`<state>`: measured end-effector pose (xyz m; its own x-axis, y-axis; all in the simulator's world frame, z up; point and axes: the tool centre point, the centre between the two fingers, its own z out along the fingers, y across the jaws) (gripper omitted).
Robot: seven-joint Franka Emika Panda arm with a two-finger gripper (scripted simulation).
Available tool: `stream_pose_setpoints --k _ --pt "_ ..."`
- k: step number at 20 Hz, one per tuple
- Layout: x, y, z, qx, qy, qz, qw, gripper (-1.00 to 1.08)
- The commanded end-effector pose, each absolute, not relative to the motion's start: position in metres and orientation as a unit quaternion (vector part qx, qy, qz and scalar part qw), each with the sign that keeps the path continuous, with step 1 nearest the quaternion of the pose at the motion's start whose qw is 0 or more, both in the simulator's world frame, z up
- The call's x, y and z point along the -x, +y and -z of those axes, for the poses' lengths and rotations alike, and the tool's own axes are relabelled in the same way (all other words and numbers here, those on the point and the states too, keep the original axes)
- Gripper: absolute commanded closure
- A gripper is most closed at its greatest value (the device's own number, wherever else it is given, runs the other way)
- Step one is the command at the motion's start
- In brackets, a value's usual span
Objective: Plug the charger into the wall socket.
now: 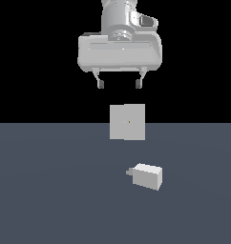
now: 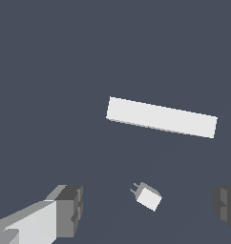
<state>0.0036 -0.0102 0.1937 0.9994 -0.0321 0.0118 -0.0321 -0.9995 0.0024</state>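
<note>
We hang our hand (image 1: 120,85) high above the dark worktop (image 1: 50,190) with its two fingers spread wide and nothing between them. The charger (image 1: 148,176) lies flat on the worktop, well below us and, in the exterior view, a little toward the right and nearer the camera than the wall socket (image 1: 127,122). The socket stands upright on the worktop almost straight under the hand, its face with the small yellowish dot turned toward the exterior camera. The relation that matters is the charger's heading: its grey prong stub (image 1: 130,171) points toward the exterior view's left, so its long axis runs roughly across the socket's face, not into it. In the wrist view the charger (image 2: 149,197) sits between our fingers (image 2: 69,209), apart from the socket's narrow top edge (image 2: 161,117), its prongs angled obliquely toward the plate. We judge that we must descend, grasp across the body's short sides, then turn the prongs toward the plate.
</note>
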Motion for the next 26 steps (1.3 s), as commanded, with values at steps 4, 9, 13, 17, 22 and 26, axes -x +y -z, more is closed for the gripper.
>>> stream_pose_setpoints --k 4,9,13,17,22,26 --pt "-0.003 -0.01 -0.193 -1.0 -0.013 -0.006 0.001 -0.92" --pt "0.001 -0.01 -0.189 -1.0 0.005 -0.007 0.0 -0.92" --pt "0.007 -0.009 -0.182 -0.999 0.031 -0.009 -0.001 -0.92" --pt "0.016 -0.009 -0.174 -0.998 0.066 -0.011 -0.002 -0.92" --pt "0.029 -0.01 -0.16 -0.992 0.123 -0.015 -0.004 -0.92" --pt "0.039 -0.012 -0.148 -0.985 0.169 -0.018 -0.006 -0.92"
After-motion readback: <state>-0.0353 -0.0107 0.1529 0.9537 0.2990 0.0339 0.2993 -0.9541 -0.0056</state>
